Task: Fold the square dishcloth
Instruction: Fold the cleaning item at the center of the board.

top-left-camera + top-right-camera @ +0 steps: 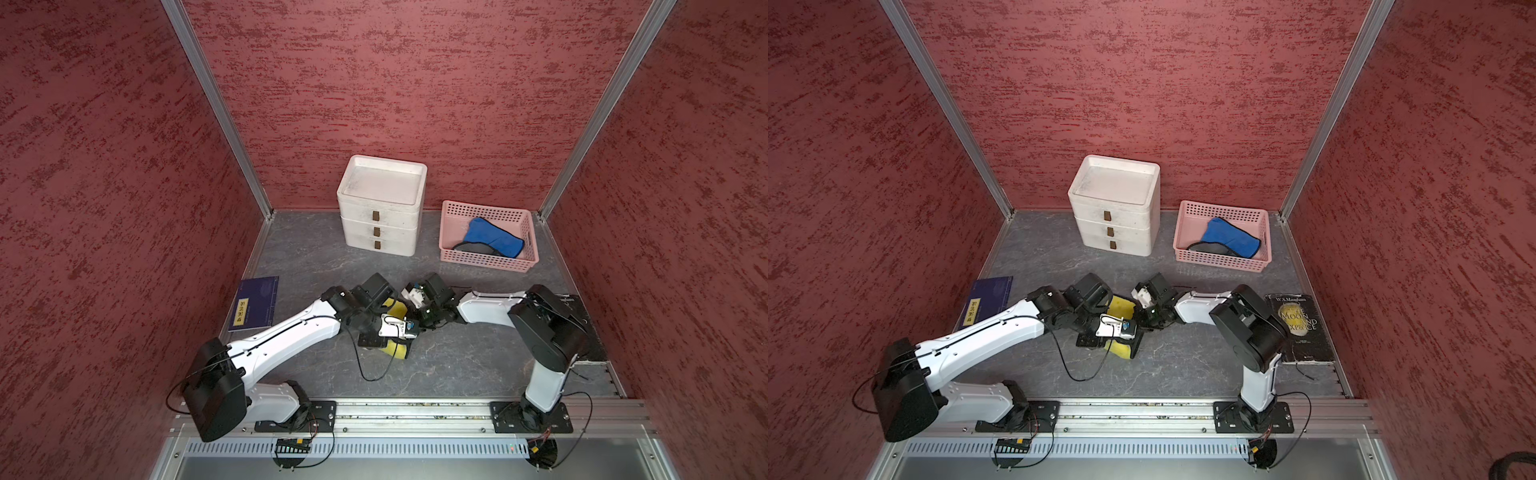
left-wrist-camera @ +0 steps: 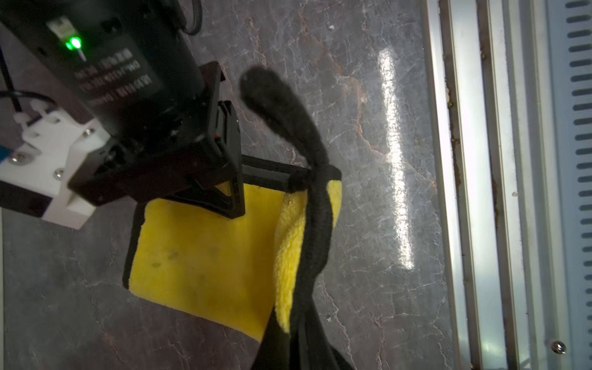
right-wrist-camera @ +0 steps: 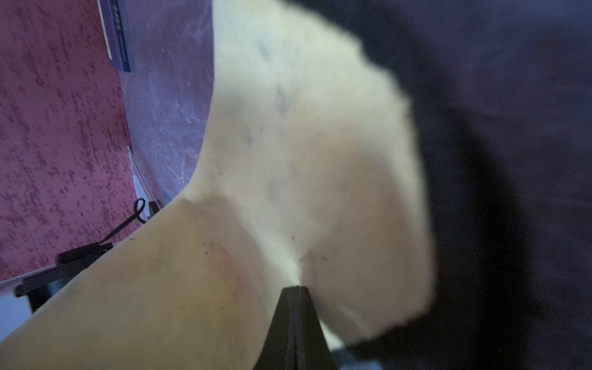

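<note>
Yellow dishcloth (image 2: 205, 256) with black trim is found mid-table (image 1: 457, 365), mostly laid flat, with one edge pulled up. It's pinched by both claws: the left gripper (image 2: 298, 346) is clamped on the black hem, the right gripper (image 3: 294, 296) is closed on a yellow bit. A white drawer unit (image 1: 380, 208) and pink basket (image 1: 486, 262) are parked well behind

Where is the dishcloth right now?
In both top views the dishcloth sits mid-table, under the left arm wrist, in front of the drawers.
</note>
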Robot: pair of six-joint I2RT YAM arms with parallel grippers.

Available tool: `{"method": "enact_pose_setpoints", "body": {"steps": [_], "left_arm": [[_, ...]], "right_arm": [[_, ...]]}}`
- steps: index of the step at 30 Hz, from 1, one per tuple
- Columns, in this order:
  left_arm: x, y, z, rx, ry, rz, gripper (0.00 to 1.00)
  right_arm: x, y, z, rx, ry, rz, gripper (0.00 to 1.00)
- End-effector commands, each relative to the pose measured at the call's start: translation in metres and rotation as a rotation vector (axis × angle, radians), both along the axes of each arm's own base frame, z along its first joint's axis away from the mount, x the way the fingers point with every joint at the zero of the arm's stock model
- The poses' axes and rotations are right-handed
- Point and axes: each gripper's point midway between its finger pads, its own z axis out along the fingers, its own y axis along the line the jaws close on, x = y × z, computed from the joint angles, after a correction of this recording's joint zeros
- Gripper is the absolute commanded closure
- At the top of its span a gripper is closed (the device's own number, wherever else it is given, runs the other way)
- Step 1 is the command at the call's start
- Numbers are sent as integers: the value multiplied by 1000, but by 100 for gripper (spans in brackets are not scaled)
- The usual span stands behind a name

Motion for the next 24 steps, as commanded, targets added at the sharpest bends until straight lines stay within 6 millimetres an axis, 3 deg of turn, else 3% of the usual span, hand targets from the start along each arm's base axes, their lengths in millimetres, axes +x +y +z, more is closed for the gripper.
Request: {"method": "enact_pose_setpoints", "body": {"steps": [1, 6, 12, 19, 20, 24], "left_arm": [[25, -12, 6, -46, -23, -9, 100], [54, -21, -3, -48, -1, 10, 100], [93, -35, -18, -56, -6, 37, 100], [127, -37, -57, -3, -21, 79, 96], [133, -35, -63, 8, -32, 88, 92], [156, -30, -72, 12, -107, 138, 47]], "right_arm": [[25, -23, 34, 44, -48, -82, 100], [41, -62, 22, 22, -21, -211, 100], [38, -79, 9, -27, -16, -261, 100], [25, -93, 16, -44, -50, -301, 100], [23, -95, 19, -38, -59, -306, 100], [15, -100, 36, 0, -100, -335, 100]]}}
